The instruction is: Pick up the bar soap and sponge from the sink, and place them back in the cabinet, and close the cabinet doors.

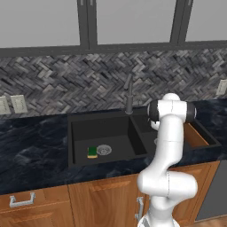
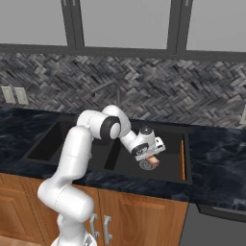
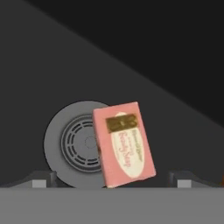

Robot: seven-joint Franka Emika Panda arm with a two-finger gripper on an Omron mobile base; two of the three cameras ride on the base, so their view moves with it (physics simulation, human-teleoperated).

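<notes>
Step in hand, by the look of it: pickup of the bar soap [image 3: 124, 144], first of two items.

Gripper [image 2: 153, 156] down inside the right basin of the black double sink [image 1: 71, 128], hovering just above the soap. Fingertips [image 3: 40, 179] showing wide apart in the hand view, one to each side of the soap, nothing between them touching yet. Wide open, holding nothing.

Soap lying flat on the basin floor, pink wrapper with gold label up, overlapping the right edge of the round silver drain [image 3: 72, 142]. Slightly tilted relative to the finger line.

Sponge [image 1: 92, 152], green over yellow, in the left basin just left of that basin's drain [image 1: 104, 150], well apart from the gripper. Untouched.

Dark faucet [image 1: 129, 95] behind the divider, clear of the arm.

Brown cabinet and its doors below the counter; grey-framed glass cabinets [image 1: 128, 20] overhead.

Next move calls for: short descent to straddle the soap, closing across its narrow width, then a straight lift clear of the basin wall. Risk: low flat block, fingers could skid over the top.
</notes>
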